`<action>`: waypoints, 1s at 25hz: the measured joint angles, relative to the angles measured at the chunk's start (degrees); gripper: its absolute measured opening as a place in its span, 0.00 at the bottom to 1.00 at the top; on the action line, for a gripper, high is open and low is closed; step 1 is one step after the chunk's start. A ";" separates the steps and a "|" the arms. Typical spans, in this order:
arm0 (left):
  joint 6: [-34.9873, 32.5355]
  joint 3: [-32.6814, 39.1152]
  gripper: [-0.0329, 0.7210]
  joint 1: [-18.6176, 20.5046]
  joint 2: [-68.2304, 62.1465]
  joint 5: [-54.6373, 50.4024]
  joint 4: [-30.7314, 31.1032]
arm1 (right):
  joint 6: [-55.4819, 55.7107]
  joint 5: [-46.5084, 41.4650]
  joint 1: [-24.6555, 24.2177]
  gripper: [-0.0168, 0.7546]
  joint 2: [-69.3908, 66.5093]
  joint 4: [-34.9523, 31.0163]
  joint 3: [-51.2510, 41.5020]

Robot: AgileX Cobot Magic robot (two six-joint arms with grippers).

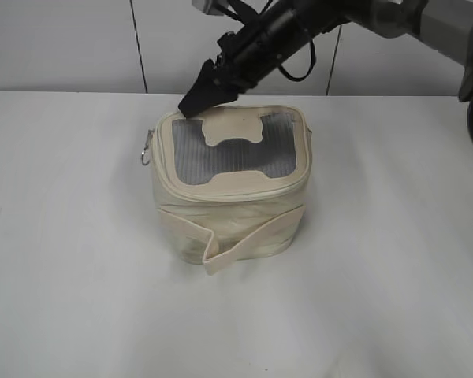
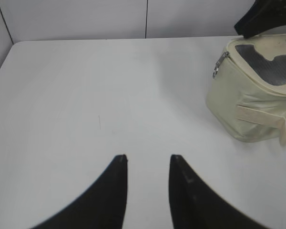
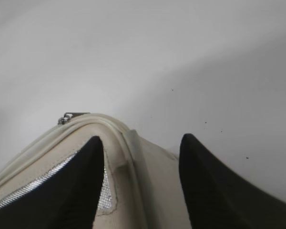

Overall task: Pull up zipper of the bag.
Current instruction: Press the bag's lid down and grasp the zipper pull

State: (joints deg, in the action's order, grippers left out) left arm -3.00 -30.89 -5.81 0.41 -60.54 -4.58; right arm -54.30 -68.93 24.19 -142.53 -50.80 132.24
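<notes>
The right gripper (image 3: 140,143), fingers parted and empty, straddles the back-left top rim of the bag (image 1: 229,193) mid-bench, while the left gripper (image 2: 148,160) hovers open near the bench's left edge.

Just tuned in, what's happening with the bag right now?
The right gripper has its open jaws at the back left corner of the cream bag, one finger over the mesh top, gripping nothing. A silver zipper pull hangs at the bag's left side, apart from that gripper. The left gripper is open too, hovering over bare table well away from the bag.
</notes>
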 joint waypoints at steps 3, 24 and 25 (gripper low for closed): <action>0.00 0.00 0.36 0.00 0.00 0.00 0.00 | 1.11 -0.12 0.20 0.55 -0.56 1.36 0.02; -44.04 -11.49 0.42 0.44 -57.03 19.22 -43.83 | 2.81 -0.80 0.66 0.09 -0.56 3.67 0.07; -50.12 -12.67 0.43 1.44 -62.92 17.88 -49.90 | 2.81 -0.80 0.66 0.09 -0.56 3.61 0.07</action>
State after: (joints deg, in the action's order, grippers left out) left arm -53.12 -43.56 -4.37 -62.51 -42.66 -54.49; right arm -51.49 -69.73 24.85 -143.09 -47.19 132.31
